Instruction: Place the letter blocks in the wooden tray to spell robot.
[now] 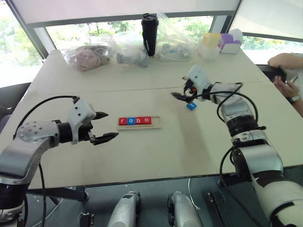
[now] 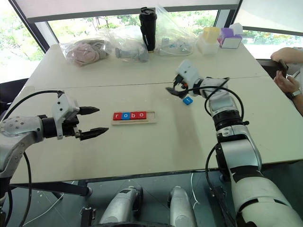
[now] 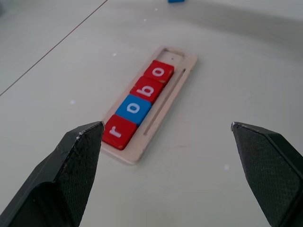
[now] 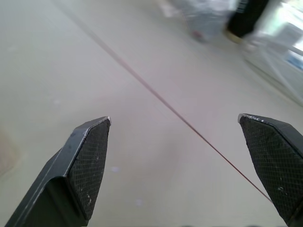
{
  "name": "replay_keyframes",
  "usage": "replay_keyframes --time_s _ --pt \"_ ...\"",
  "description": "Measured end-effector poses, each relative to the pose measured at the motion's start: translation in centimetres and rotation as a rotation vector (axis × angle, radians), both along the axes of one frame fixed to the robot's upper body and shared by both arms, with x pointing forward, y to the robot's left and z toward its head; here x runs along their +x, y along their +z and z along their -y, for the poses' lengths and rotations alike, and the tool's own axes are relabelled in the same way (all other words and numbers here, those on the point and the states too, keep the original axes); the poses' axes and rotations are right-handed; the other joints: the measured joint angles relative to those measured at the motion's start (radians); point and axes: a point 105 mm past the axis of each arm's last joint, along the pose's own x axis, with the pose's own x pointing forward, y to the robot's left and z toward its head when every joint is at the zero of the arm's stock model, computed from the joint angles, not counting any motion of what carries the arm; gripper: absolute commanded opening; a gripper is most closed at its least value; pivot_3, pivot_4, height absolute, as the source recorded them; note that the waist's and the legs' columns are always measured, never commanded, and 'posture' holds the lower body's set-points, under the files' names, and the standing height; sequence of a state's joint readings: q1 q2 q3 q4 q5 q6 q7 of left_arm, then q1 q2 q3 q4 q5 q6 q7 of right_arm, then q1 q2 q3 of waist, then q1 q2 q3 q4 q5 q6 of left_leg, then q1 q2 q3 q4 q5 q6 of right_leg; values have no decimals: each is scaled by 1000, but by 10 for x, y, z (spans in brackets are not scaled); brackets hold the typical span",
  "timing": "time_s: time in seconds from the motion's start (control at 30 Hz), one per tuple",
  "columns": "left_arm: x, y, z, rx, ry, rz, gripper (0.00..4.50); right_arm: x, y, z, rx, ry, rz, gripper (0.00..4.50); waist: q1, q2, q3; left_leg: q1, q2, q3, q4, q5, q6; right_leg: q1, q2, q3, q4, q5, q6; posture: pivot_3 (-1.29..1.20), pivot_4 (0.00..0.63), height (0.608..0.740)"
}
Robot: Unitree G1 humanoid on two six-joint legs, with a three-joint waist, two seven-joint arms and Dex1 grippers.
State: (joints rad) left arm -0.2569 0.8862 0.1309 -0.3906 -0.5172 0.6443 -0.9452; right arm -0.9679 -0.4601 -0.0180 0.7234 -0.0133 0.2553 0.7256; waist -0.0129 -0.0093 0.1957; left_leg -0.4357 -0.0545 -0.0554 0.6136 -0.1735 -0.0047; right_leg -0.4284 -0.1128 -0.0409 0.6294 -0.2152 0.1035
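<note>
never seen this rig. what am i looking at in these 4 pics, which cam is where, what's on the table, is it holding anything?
It is a humanoid robot with two arms, each ending in a gripper of two black fingers. The two wide pictures come from a stereo camera on its head, looking down over the arms. The other two come from cameras on the wrists, looking out between each gripper's fingers.

On the table lies a wooden tray holding four letter tiles that read r, o, b, o: red, blue, red, red. A fifth, blue tile lies loose on the table beside the right gripper. Its letter is too small to read.

The left gripper hangs over the table to the left of the tray. Both grippers are open and hold nothing.

At the far edge stand a black bottle, plastic bags and small boxes. A person's arm shows at the right.
</note>
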Motion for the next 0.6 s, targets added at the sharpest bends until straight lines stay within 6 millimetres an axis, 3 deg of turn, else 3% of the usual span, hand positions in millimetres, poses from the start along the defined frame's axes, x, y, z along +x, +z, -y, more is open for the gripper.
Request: replay_keyframes --time_s 0.07,0.17,0.6 --pt "-2 6 5 10 -37 10 4500 -4 -26 21 50 -111 -107 4441 -1 0 0 0 0 0 0 0 0 0 0 0 0 -1 -3 0 150 740" --pt "-2 9 13 18 -76 19 4500 -13 -53 34 73 -184 -201 4441 -3 0 0 0 0 1 0 0 0 0 0 0 0 -1 -3 0 150 740" --pt "0 -7 25 26 -117 -34 4500 -16 -72 24 56 -136 -241 4441 -5 0 0 1 0 3 1 0 1 0 0 1 0 0 1 0 150 740"
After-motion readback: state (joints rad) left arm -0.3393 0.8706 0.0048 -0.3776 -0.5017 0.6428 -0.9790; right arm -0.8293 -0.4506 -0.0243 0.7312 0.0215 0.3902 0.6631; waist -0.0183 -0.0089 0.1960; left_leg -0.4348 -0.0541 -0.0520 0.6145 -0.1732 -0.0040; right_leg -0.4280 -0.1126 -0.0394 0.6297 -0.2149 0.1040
